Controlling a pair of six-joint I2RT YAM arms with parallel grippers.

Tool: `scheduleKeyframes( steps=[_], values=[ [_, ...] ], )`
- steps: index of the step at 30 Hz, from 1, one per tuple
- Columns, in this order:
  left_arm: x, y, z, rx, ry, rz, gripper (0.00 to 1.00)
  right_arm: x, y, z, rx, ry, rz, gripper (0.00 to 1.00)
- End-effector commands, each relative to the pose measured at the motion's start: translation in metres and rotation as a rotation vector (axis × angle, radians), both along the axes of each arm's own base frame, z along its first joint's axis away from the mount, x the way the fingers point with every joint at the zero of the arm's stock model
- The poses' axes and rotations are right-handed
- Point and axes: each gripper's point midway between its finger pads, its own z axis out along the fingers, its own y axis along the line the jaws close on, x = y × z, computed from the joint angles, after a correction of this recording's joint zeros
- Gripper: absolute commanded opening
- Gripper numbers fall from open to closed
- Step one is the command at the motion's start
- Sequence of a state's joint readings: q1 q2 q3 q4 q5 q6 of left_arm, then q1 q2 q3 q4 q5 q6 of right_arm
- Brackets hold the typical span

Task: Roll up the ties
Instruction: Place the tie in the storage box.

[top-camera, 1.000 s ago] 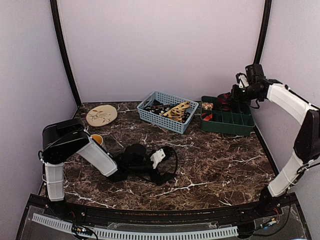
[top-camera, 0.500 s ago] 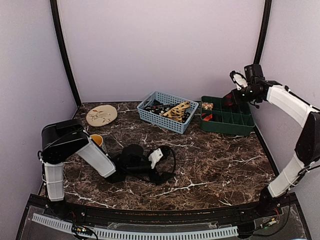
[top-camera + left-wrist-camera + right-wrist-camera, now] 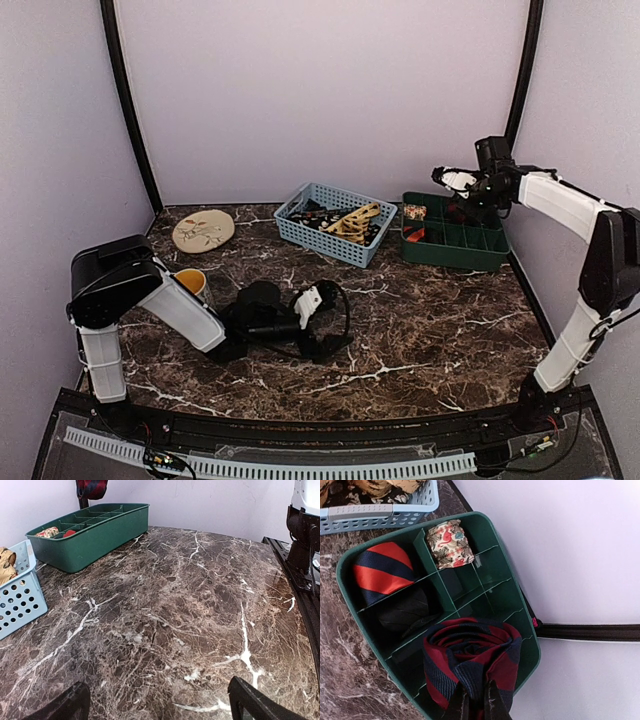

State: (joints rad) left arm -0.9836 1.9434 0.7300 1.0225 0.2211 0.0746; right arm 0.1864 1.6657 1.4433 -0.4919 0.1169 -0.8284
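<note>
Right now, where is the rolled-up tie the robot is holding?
In the right wrist view, the dark red and navy tie hangs pinched in the right gripper above the green tray, at the table's back right.

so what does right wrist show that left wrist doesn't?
Right wrist only: the right gripper shut on the rolled red-navy tie above the green tray, and a dark roll in one compartment.
Left wrist only: a wide stretch of marble table, the open left gripper, and the right arm's base.
Both: the tray, the blue basket, the floral roll, the red striped roll, and the held tie, which left wrist cuts off at the frame top.
</note>
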Motion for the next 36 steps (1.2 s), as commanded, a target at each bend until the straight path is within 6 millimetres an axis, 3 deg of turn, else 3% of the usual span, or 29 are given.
scheduleKeyframes(
  steps=[1, 7, 13, 19, 29, 32, 34, 36],
  values=[
    [0.0, 0.004, 0.025, -0.059, -0.022, 0.001, 0.99, 0.01, -0.007, -0.01, -0.105, -0.021, 0.125, 0.0],
    [0.002, 0.007, 0.026, -0.062, -0.026, 0.011, 0.99, 0.003, -0.003, -0.048, -0.137, 0.073, 0.225, 0.0],
    [0.004, 0.009, 0.025, -0.061, -0.028, 0.022, 0.99, 0.009, -0.001, -0.071, -0.143, 0.108, 0.272, 0.0],
    [0.005, 0.012, 0.023, -0.055, -0.034, 0.029, 0.99, 0.011, -0.003, -0.108, -0.141, 0.199, 0.294, 0.0],
    [0.009, 0.014, 0.021, -0.048, -0.036, 0.034, 0.99, 0.02, -0.005, -0.143, -0.11, 0.255, 0.301, 0.0],
    [0.01, 0.016, 0.02, -0.045, -0.035, 0.038, 0.99, 0.024, -0.005, -0.142, -0.088, 0.25, 0.268, 0.13],
    [0.011, 0.016, 0.02, -0.045, -0.034, 0.04, 0.99, 0.028, -0.006, -0.129, -0.072, 0.218, 0.238, 0.28],
    [0.011, 0.017, 0.02, -0.048, -0.035, 0.04, 0.99, 0.032, -0.007, -0.109, -0.058, 0.171, 0.208, 0.37]
  ],
)
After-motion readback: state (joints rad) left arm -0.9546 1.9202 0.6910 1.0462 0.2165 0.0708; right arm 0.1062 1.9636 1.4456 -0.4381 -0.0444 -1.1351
